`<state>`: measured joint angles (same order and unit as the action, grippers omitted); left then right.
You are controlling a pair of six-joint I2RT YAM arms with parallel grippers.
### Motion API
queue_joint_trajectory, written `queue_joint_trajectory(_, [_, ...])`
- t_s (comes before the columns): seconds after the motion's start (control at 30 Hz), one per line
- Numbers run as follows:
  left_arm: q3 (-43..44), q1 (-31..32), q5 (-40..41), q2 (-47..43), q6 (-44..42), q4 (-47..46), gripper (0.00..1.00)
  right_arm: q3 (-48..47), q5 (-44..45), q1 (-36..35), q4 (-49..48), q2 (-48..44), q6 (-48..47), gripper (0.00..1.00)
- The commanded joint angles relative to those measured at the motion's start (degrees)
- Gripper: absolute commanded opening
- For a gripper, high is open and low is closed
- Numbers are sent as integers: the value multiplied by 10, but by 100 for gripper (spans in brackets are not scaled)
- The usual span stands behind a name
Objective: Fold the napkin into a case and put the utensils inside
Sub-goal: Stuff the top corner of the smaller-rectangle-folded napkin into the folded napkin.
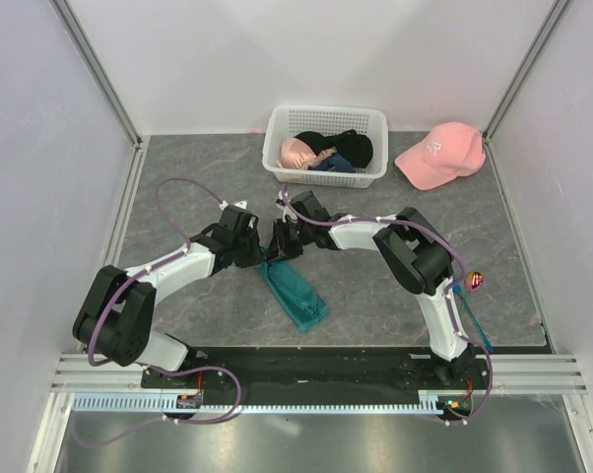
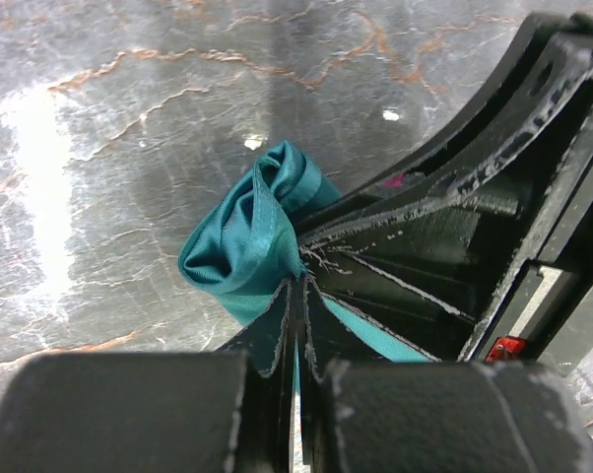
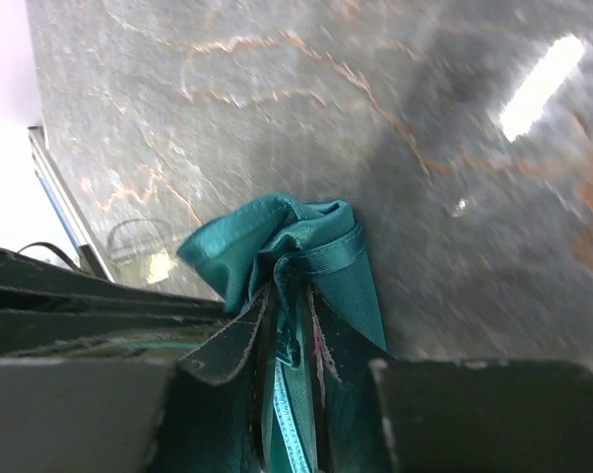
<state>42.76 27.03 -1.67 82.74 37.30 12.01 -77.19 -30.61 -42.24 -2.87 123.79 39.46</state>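
Observation:
The teal-green napkin [image 1: 298,296] lies as a narrow folded strip on the grey table, running from the middle toward the near edge. Both grippers meet at its far end. My left gripper [image 1: 261,252] is shut on that end, and cloth [image 2: 242,241] bulges out past its fingertips [image 2: 298,281]. Facing it, my right gripper [image 1: 281,246] is shut on the same bunched end [image 3: 277,232], with folds pinched between its fingers [image 3: 295,296]. The utensils lie right of the right arm: a red-purple head [image 1: 474,280] and a blue one [image 1: 477,330], partly hidden by the arm.
A white lattice basket [image 1: 277,148] with black and pink garments [image 1: 341,148] stands at the back centre. A pink cap [image 1: 439,155] sits at the back right. White walls enclose the table on three sides.

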Motion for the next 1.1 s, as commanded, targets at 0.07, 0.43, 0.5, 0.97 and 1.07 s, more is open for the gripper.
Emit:
queue_joint_trajectory(0.07, [-14, -3, -4, -1, 24, -27, 2, -49, 2, -1, -12, 27, 4, 25])
queue_joint_trajectory(0.43, [-2, -4, 31, -32, -19, 16, 2, 30, -18, 30, -4, -61, -4, 36])
queue_joint_trajectory(0.5, [0, -4, 27, -31, -25, 18, 2, 33, -19, 30, -6, -60, -3, 36])
queue_joint_trajectory(0.97, [1, -4, 19, -24, -28, 19, 2, -26, -14, 29, 9, -50, -4, 36])
queue_joint_trajectory(1.07, [3, -4, 21, -26, -29, 18, 2, -38, -21, 23, 11, -38, -3, 43])
